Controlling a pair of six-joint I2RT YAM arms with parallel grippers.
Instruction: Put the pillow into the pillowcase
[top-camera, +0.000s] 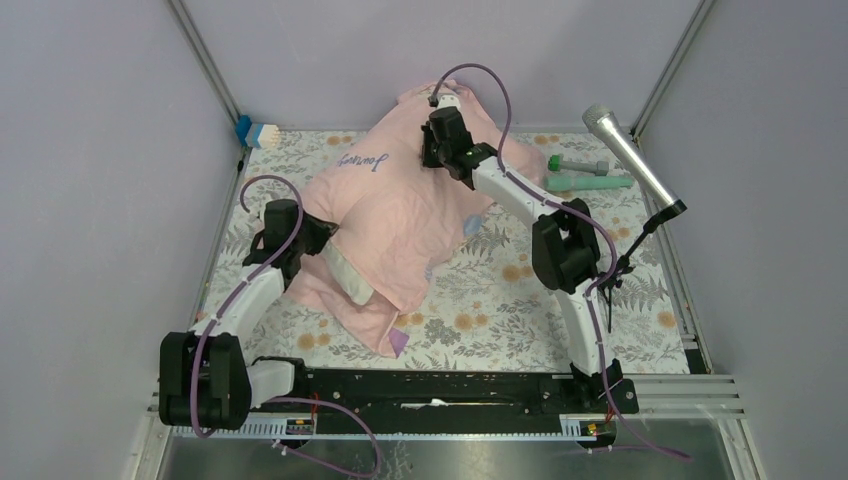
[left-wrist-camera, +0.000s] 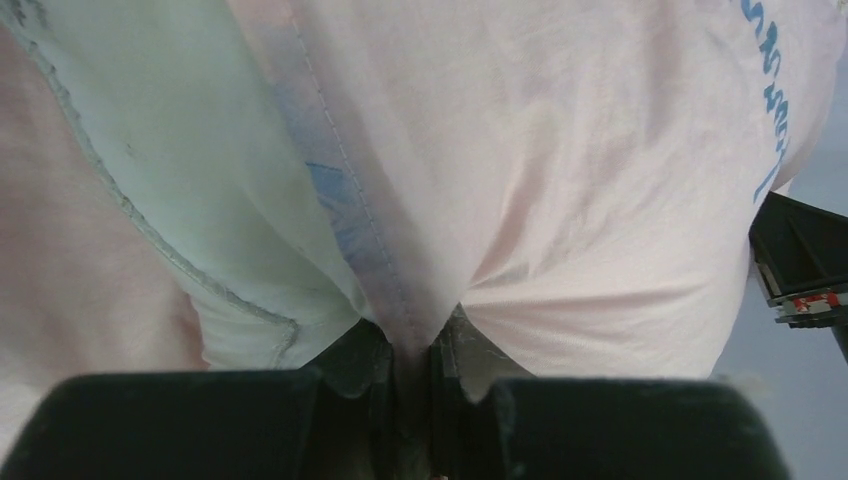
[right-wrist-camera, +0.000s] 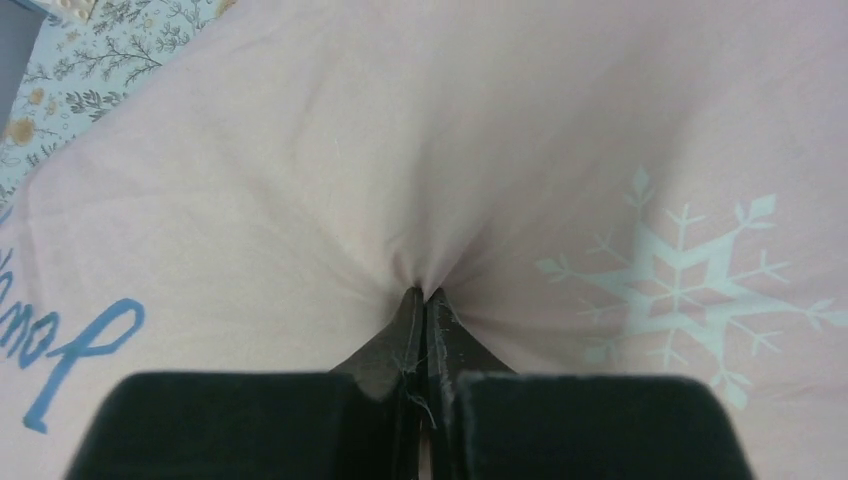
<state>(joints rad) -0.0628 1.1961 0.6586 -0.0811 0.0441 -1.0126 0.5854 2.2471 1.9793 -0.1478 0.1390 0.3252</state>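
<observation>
One bulging pink pillowcase (top-camera: 400, 205), cream pillow (top-camera: 352, 280) corner protruding.

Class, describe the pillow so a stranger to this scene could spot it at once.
On the floral tablecloth lies a big pink pillowcase. At its open end nearest the left gripper, the pillow pokes out. It is plain cream, unlike the printed pink fabric around it.

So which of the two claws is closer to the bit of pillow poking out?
The left. The left gripper is shut on the pillowcase edge right beside the exposed pillow end; the right gripper pinches the pillowcase at its far end, away from it.
</observation>
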